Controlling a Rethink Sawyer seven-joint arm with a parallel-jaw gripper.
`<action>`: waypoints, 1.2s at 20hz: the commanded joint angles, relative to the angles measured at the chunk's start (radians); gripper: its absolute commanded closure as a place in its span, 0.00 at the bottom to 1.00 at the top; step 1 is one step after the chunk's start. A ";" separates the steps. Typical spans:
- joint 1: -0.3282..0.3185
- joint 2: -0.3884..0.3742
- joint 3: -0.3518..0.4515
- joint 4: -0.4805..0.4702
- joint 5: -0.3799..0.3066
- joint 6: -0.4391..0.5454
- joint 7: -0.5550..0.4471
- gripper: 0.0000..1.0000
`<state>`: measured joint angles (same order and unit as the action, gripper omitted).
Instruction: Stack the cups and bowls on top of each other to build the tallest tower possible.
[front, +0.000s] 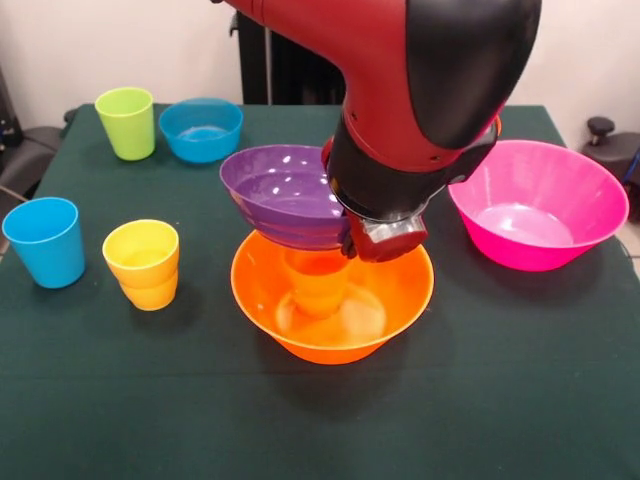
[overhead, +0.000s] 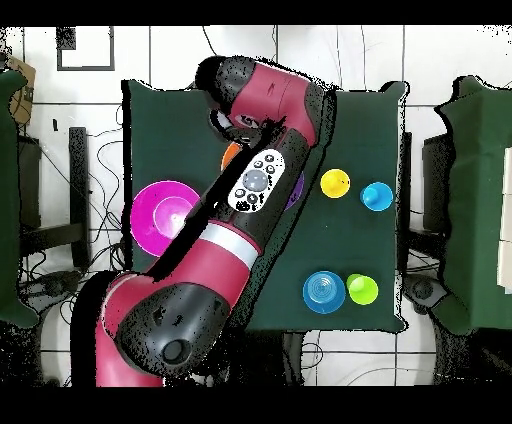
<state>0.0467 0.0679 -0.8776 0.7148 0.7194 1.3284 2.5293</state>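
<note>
The hand (front: 385, 238) sits low over the pile, right at the rim of the purple bowl (front: 285, 195); it is clamped on that rim; the purple bowl hangs tilted above the orange cup (front: 318, 282), which stands upright inside the wide orange bowl (front: 332, 295) at the counter's (front: 320, 420) middle; this looks like the placing step; next, the bowl needs levelling and centring on the cup; yellow cup (front: 143, 263), blue cup (front: 45, 240) and pink bowl (front: 538, 203) wait apart.
</note>
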 joint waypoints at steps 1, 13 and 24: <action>0.010 -0.018 0.152 0.077 -0.076 -0.073 -0.015 1.00; 0.031 -0.060 0.188 0.170 -0.075 -0.094 -0.008 1.00; 0.018 -0.115 0.238 0.308 -0.097 -0.185 -0.068 1.00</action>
<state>0.0711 -0.0065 -0.7890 0.9031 0.7193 1.2353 2.5293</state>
